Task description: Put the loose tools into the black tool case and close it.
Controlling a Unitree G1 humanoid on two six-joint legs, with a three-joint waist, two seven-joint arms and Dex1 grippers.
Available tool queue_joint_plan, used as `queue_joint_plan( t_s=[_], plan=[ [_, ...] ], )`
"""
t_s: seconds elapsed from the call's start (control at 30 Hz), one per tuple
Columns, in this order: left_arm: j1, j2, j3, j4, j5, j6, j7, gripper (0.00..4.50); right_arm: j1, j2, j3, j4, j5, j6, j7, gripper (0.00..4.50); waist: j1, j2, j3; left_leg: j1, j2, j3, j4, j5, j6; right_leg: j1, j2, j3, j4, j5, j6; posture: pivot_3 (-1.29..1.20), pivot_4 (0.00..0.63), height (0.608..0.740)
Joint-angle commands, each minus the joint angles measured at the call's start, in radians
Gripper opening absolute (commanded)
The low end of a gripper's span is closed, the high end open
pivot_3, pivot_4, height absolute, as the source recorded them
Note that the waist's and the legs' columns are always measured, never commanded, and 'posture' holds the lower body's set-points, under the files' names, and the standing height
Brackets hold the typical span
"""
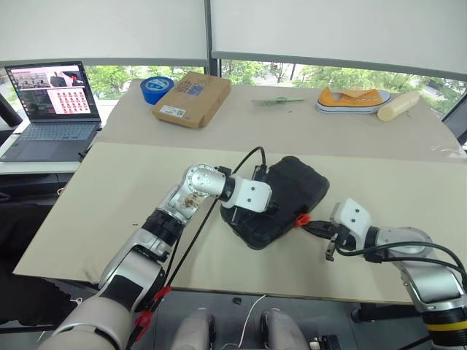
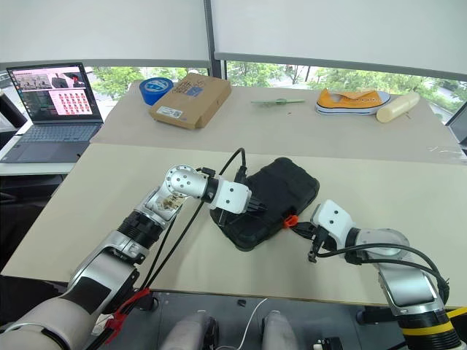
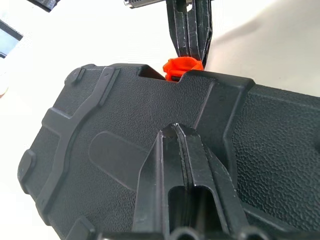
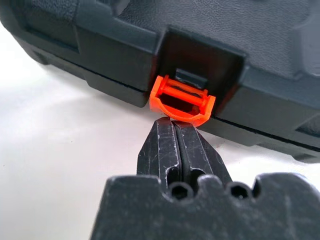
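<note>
Closed black tool case (image 1: 281, 200) lies mid-tabletop (image 1: 109, 211), long axis running two to eight o'clock; the left gripper (image 3: 186, 145), shut and empty, presses its lid, while the shut, empty right gripper (image 4: 176, 131) touches the orange latch (image 4: 181, 100) at its four-o'clock edge.

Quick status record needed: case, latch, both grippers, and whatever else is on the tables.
case: black tool case, lid down, on the near table
latch: orange latch sticking out, looks not snapped shut
left gripper: shut, fingers resting on the lid
right gripper: shut, tips just under the latch
loose tools: none visible outside the case
far table: blue tape roll, cardboard box, yellow shoe
side: open laptop
</note>
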Motion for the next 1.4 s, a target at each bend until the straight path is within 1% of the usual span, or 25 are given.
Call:
queue_joint_plan(
  t_s=[0.03, 0.53, 0.73, 0.83, 0.9, 0.97, 1.0, 1.03, 1.07, 1.13, 1.3, 1.37, 1.4],
  plan=[
    [0.051, -0.015, -0.075, 0.037, 0.048, 0.012, -0.017, 0.03, -0.067, 0.01, -0.045, -0.057, 0.026, -0.064, -0.018, 0.0, -0.001, 0.0, 0.0, 0.0, 0.0, 0.0, 0.0, 0.0, 0.0, 0.0, 0.0, 0.0, 0.0, 0.0, 0.0, 0.0, 0.15, 0.735],
    [0.063, 0.001, -0.076, 0.024, 0.048, 0.018, -0.021, 0.03, -0.124, 0.022, -0.044, -0.048, 0.031, -0.074, -0.02, 0.0, -0.012, 0.0, 0.0, 0.0, 0.001, 0.0, -0.001, 0.0, 0.0, 0.0, 0.001, 0.0, 0.0, 0.0, 0.0, 0.0, 0.15, 0.735],
    [0.066, 0.005, -0.073, 0.024, 0.049, 0.019, -0.02, 0.03, -0.111, 0.017, -0.026, -0.028, 0.013, -0.089, -0.01, 0.0, -0.012, 0.0, -0.001, 0.002, 0.001, 0.0, -0.001, 0.0, 0.0, 0.0, 0.002, 0.001, 0.0, 0.0, 0.0, 0.0, 0.15, 0.735],
    [0.071, 0.025, -0.041, 0.004, 0.022, 0.066, -0.027, 0.03, -0.093, -0.007, -0.054, -0.045, 0.051, -0.052, 0.019, 0.0, -0.012, 0.0, -0.001, 0.002, 0.001, 0.0, -0.001, 0.0, 0.0, 0.0, 0.001, 0.001, 0.0, 0.0, 0.0, 0.0, 0.15, 0.735],
    [0.076, 0.055, 0.001, -0.028, -0.024, 0.143, -0.047, 0.0, -0.08, -0.036, -0.091, -0.057, 0.102, -0.013, 0.058, 0.58, -0.012, 0.0, -0.001, 0.001, 0.001, 0.0, -0.001, 0.0, 0.0, 0.0, 0.001, 0.001, 0.0, 0.0, 0.0, 0.0, 0.15, 0.735],
    [0.094, 0.102, 0.071, -0.092, -0.106, 0.274, -0.075, 0.53, -0.07, -0.082, -0.137, -0.061, 0.169, 0.05, 0.109, 1.05, -0.012, 0.0, -0.001, 0.0, 0.002, 0.0, -0.002, 0.0, 0.0, -0.002, 0.001, 0.001, 0.0, 0.0, 0.0, 0.0, 0.15, 0.735],
    [0.11, 0.14, 0.108, -0.135, -0.146, 0.336, -0.092, 0.72, -0.068, -0.107, -0.169, -0.06, 0.218, 0.093, 0.137, 1.46, -0.013, 0.0, -0.001, -0.001, 0.002, -0.001, -0.002, 0.0, 0.0, -0.002, 0.002, 0.0, 0.0, 0.0, 0.0, 0.0, 0.15, 0.735],
    [0.127, 0.179, 0.138, -0.175, -0.178, 0.383, -0.107, 1.0, -0.069, -0.127, -0.198, -0.056, 0.265, 0.131, 0.159, 1.71, -0.018, 0.0, 0.0, -0.001, 0.002, -0.001, -0.002, 0.0, 0.0, -0.002, 0.002, 0.0, 0.0, 0.0, 0.0, 0.0, 0.15, 0.735],
    [0.144, 0.216, 0.163, -0.214, -0.206, 0.427, -0.119, 1.42, -0.07, -0.145, -0.226, -0.05, 0.31, 0.168, 0.18, 2.12, -0.022, 0.0, 0.0, -0.001, 0.003, -0.001, -0.002, 0.0, 0.0, -0.002, 0.002, 0.001, 0.0, 0.0, -0.001, 0.0, 0.15, 0.735],
    [0.185, 0.295, 0.22, -0.308, -0.275, 0.537, -0.142, 2.03, -0.068, -0.186, -0.281, -0.029, 0.391, 0.229, 0.236, 2.76, -0.035, 0.001, 0.0, 0.0, 0.004, -0.001, -0.004, 0.0, 0.0, -0.004, 0.003, 0.001, 0.001, -0.001, -0.002, 0.0, 0.15, 0.735],
    [0.334, 0.549, 0.455, -0.523, -0.513, 0.884, -0.191, 3.83, -0.06, -0.32, -0.388, 0.078, 0.507, 0.33, 0.398, 4.47, -0.036, 0.002, 0.002, -0.004, 0.005, -0.002, -0.006, 0.0, 0.0, -0.009, 0.003, 0.001, 0.001, -0.002, -0.003, 0.0, 0.15, 0.735],
    [0.397, 0.636, 0.556, -0.583, -0.589, 0.994, -0.194, 4.39, -0.063, -0.36, -0.41, 0.121, 0.524, 0.345, 0.446, 4.5, -0.035, 0.001, 0.003, -0.01, 0.004, -0.001, -0.006, 0.0, -0.001, -0.016, 0.002, 0.001, 0.003, -0.002, -0.003, 0.0, 0.15, 0.735],
    [0.425, 0.666, 0.605, -0.609, -0.625, 1.04, -0.184, 4.39, -0.065, -0.376, -0.416, 0.14, 0.53, 0.351, 0.465, 4.5, -0.035, 0.002, 0.003, -0.012, 0.004, -0.001, -0.006, 0.001, -0.001, -0.018, 0.001, 0.001, 0.003, -0.002, -0.003, 0.0, 0.15, 0.735]
  ],
)
